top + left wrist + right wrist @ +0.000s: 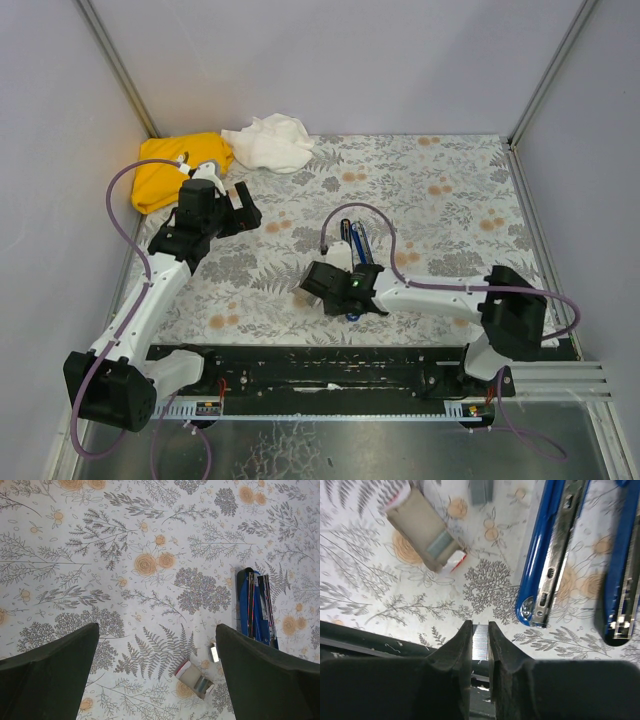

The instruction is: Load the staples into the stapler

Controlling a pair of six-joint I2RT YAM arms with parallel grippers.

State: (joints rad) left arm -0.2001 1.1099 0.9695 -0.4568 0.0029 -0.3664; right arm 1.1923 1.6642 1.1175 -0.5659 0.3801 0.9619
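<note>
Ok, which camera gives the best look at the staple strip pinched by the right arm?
The right wrist view: the staple strip sits close up between the right end effector's fingers. The top view hides it under that arm's wrist. The left wrist view shows the stapler and the staple box, but not this strip.

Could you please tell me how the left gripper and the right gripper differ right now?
The left gripper stands wide open and empty; the right gripper is closed on a staple strip. The left gripper hangs toward the back left, near the yellow cloth, while the right gripper is mid-table beside the opened stapler. Both are dark and point down at the flowered table.
</note>
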